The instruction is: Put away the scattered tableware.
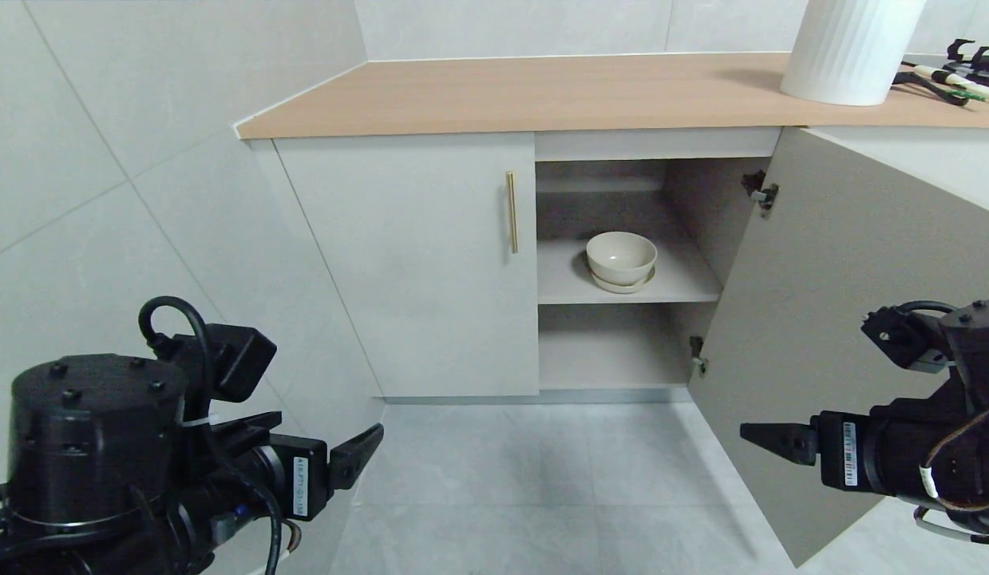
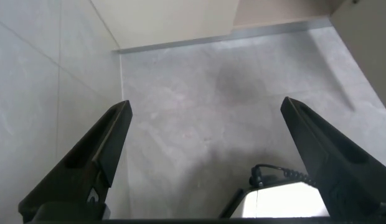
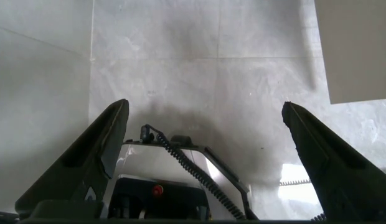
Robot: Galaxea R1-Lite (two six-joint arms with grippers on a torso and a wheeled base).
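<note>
**Bowl shelved in open cabinet as both grippers hang empty**

A cream bowl (image 1: 621, 255) sits on a matching plate (image 1: 622, 284) on the middle shelf (image 1: 690, 283) of a pale kitchen cabinet (image 1: 406, 263), about midway between the shelf's side edges and nearer its front edge than its back. The cabinet's right-hand door (image 1: 821, 319) stands swung wide; the left-hand door is closed, with a slim brass handle (image 1: 511, 212) along its inner edge.

The left gripper (image 2: 205, 104) hangs low over the grey tiled floor (image 1: 542, 479), in front of the closed door and close to the tiled side wall. Its fingers (image 2: 109, 146) are spread wide, holding and touching nothing. The right gripper (image 3: 204, 104) hangs low beside the open door, fingers equally far apart and empty.

On the wooden countertop (image 1: 502, 92) above, a white ribbed container (image 1: 853, 48) stands toward the right end, with a few utensils (image 1: 953, 80) lying just beyond it.
</note>
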